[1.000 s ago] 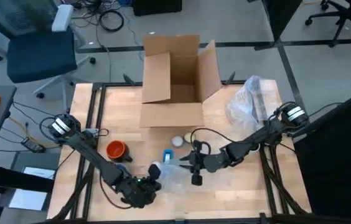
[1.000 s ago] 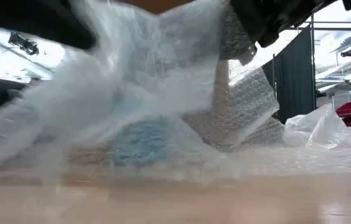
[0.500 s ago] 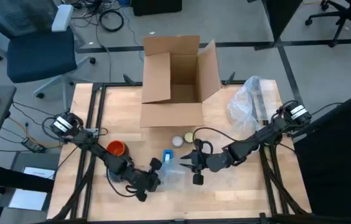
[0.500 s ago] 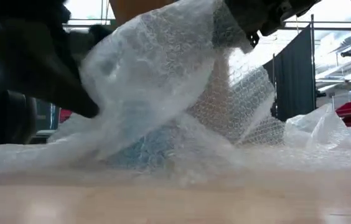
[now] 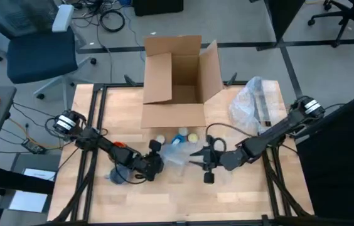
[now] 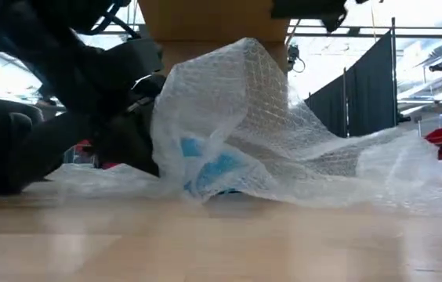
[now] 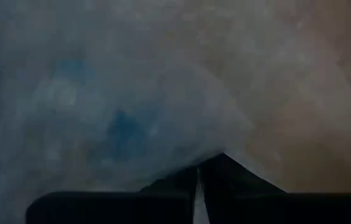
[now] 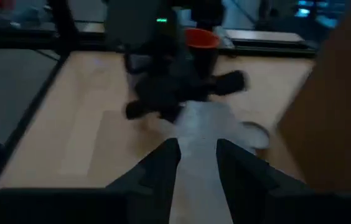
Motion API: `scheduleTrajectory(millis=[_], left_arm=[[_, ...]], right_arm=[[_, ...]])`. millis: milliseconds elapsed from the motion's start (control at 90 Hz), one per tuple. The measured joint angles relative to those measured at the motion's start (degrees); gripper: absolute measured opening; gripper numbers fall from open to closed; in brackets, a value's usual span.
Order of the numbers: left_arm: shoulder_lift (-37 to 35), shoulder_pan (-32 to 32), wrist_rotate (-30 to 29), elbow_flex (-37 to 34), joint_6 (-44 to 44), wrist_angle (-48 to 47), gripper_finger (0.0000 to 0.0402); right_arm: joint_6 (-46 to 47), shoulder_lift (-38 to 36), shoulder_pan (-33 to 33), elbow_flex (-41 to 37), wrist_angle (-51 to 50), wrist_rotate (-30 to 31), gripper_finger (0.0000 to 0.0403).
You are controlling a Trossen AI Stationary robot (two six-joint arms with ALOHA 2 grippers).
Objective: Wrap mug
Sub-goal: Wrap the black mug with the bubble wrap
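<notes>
A sheet of clear bubble wrap [image 5: 176, 154] [image 6: 237, 117] lies heaped over a small blue thing [image 6: 213, 168] in the middle of the table. The blue thing shows through the wrap, resting on the table. At the heap's left side is my left gripper [image 5: 155, 162], shut on the wrap. My right gripper [image 5: 196, 156] [image 8: 197, 158] stands at the heap's right side. It is open, with a strip of wrap below the gap between its fingers; I cannot tell whether it touches that strip. My left gripper has the bubble wrap between its shut fingers [image 7: 182, 186], with a thin pale strip of it in the slit. It comes nearly level from the table's left side. Which edge or how many layers cannot be told. The wrap lies draped over the blue thing, slack.
An open cardboard box [image 5: 174, 81] stands at the far middle, close behind the heap. A crumpled plastic bag [image 5: 252, 103] lies at the far right. An orange mug [image 5: 118, 148] stands behind my left arm. Three small round things [image 5: 160, 139] [image 5: 194, 136] lie near the box.
My left gripper has gone from the table's near edge toward the far edge and the right, carrying the wrap's near part over the small blue thing. The wrap, held high a second ago, has dropped into a low heap. My right gripper has shifted slightly toward the right edge.
</notes>
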Motion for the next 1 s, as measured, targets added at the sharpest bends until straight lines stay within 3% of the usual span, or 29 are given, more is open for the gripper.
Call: scheduleTrajectory(millis=[78, 233, 533, 756, 1000], left_arm=[[0.0, 0.0, 2.6, 1.9, -6.5, -0.6, 0.0], [0.0, 0.7, 13.0, 7.7, -21.3, -2.1, 0.0], [-0.1, 1.2, 38.9, 16.2, -39.2, -4.1, 0.0], [-0.1, 1.6, 40.1, 16.2, -41.0, -9.9, 0.0], [-4.2, 2.6, 38.7, 16.2, -41.2, -11.2, 0.0]], right_arm=[[1.7, -3.7, 1.4, 0.0, -2.6, -1.8, 0.0093], [9.6, -6.0, 3.5, 0.0, -4.1, -13.8, 0.0093], [40.9, 2.6, 11.1, 0.0, -20.5, -19.7, 0.0093], [56.8, 13.6, 13.8, 0.0, -30.1, -19.9, 0.0093], [64.4, 20.4, 14.6, 0.3, -27.5, -33.1, 0.0093]])
